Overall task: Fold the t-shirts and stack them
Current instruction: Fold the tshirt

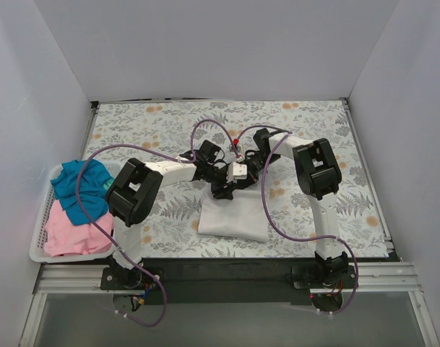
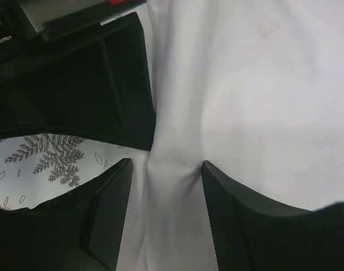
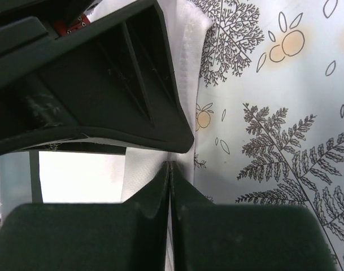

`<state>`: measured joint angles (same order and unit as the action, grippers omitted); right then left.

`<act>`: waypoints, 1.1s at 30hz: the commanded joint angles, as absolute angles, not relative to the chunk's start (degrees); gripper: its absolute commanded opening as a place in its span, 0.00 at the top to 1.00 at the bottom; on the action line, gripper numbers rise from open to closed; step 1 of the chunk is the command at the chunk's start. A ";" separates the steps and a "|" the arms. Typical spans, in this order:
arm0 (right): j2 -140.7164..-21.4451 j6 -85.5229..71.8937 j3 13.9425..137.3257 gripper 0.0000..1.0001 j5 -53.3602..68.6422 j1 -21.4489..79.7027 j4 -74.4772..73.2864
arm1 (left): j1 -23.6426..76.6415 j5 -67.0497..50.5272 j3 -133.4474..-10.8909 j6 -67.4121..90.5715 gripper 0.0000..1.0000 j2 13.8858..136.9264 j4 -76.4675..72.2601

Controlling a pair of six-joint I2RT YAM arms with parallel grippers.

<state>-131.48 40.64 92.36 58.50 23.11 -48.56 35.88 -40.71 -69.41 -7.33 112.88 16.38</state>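
Observation:
A white t-shirt lies folded on the floral table cover, near the middle front. Both grippers meet at its far edge. My left gripper is open, its jaws either side of a raised ridge of the white cloth, shown in the left wrist view. My right gripper is shut on a thin edge of the white t-shirt, seen in the right wrist view. A teal-blue t-shirt and a pink t-shirt lie crumpled in the basket.
A white slotted basket stands at the table's left edge. The floral cover spreads over the whole table. White walls close in the left, right and back. Purple cables loop over both arms.

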 commanded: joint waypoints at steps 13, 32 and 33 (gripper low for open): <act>-132.10 43.51 93.34 0.99 59.76 23.64 -51.06 | 36.21 -44.21 -67.41 -8.88 0.96 105.56 13.54; -133.33 46.40 92.72 0.99 60.56 23.64 -52.65 | 36.65 -39.82 -62.93 -10.28 1.00 102.57 1.51; -133.24 46.49 92.72 0.99 60.64 23.64 -52.82 | 36.65 -39.29 -62.06 -9.94 1.00 102.48 0.45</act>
